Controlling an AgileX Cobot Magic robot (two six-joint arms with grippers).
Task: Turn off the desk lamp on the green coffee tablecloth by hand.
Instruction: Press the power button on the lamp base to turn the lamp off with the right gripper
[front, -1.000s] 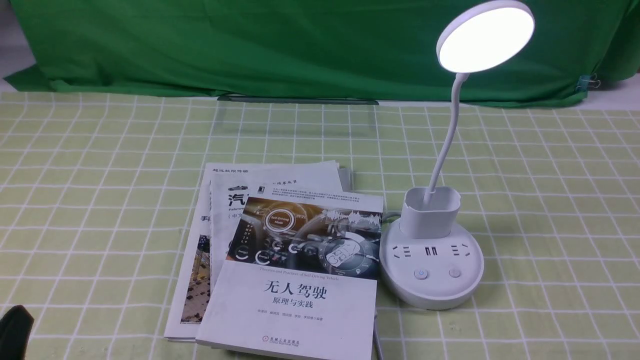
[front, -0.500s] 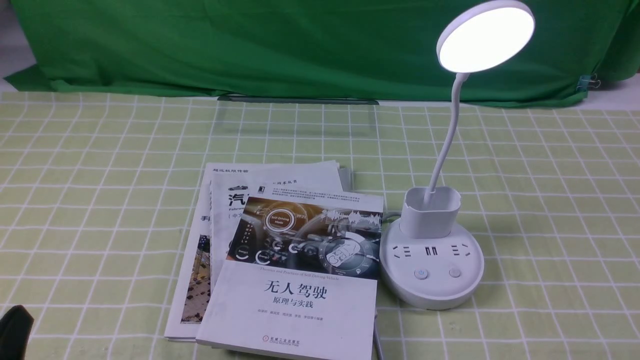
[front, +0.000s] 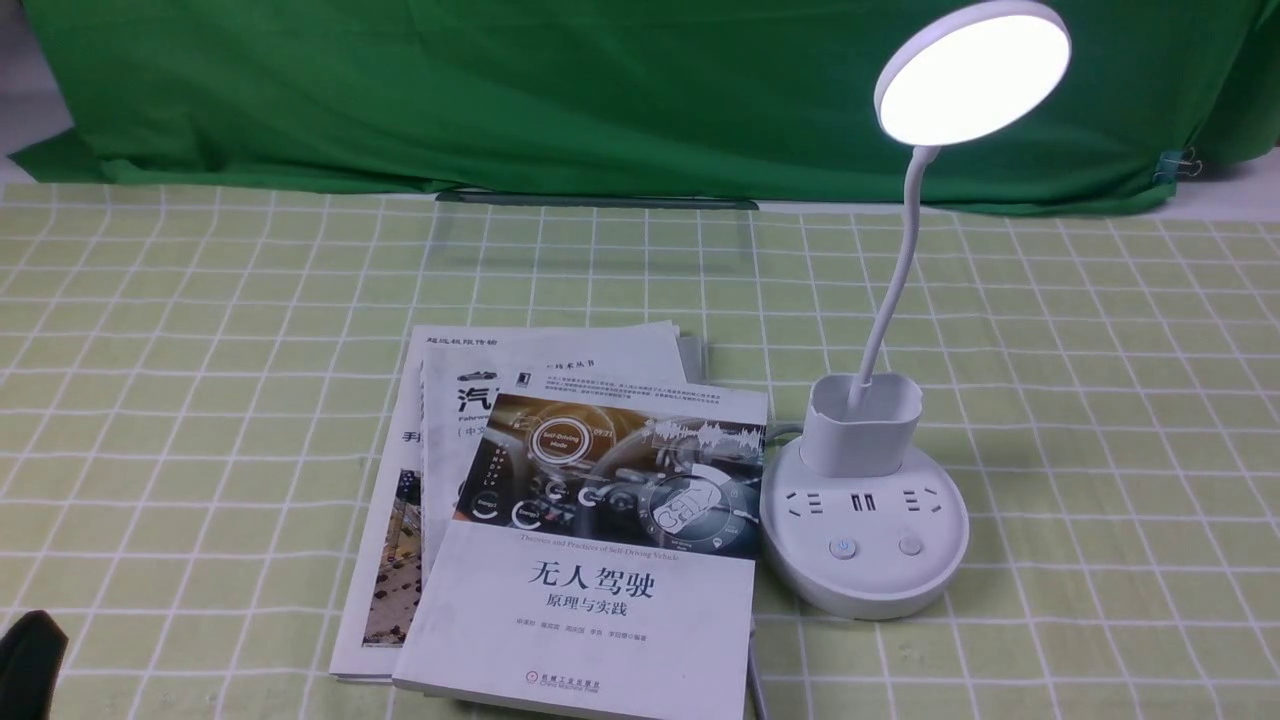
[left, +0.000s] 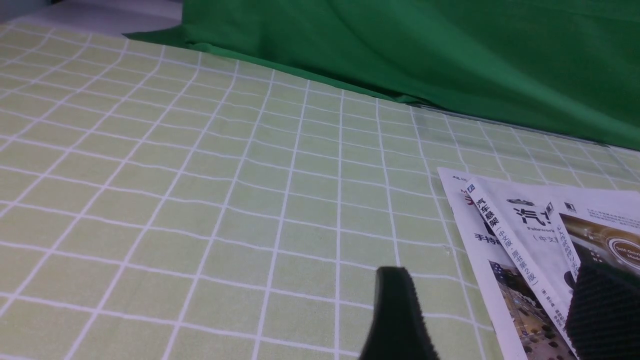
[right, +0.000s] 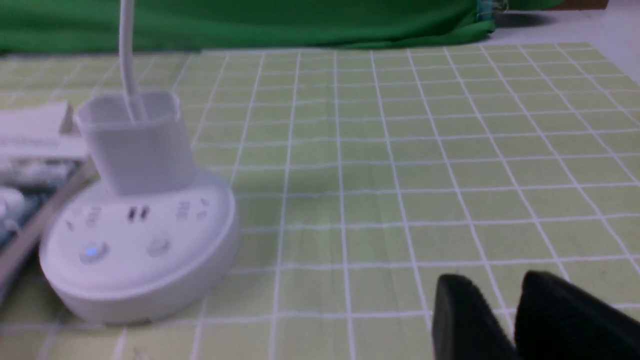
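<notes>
The white desk lamp stands right of centre on the green grid tablecloth (front: 1100, 400). Its disc head (front: 972, 75) glows brightly. Its round base (front: 865, 585) carries a blue-lit button (front: 843, 547) and a plain button (front: 909, 545). The right wrist view shows the base (right: 150, 280) and the lit button (right: 91, 251). My right gripper (right: 495, 280) is part open and empty, low over the cloth, apart from the base. My left gripper (left: 495, 272) is open and empty beside the books; a black part of it shows in the front view (front: 28, 660).
A fanned stack of books (front: 560, 520) lies against the lamp base; it also shows in the left wrist view (left: 525, 235). A clear panel (front: 595, 235) stands at the back. A dark green backdrop (front: 500, 90) hangs behind. A cable (front: 755, 680) runs toward the front edge.
</notes>
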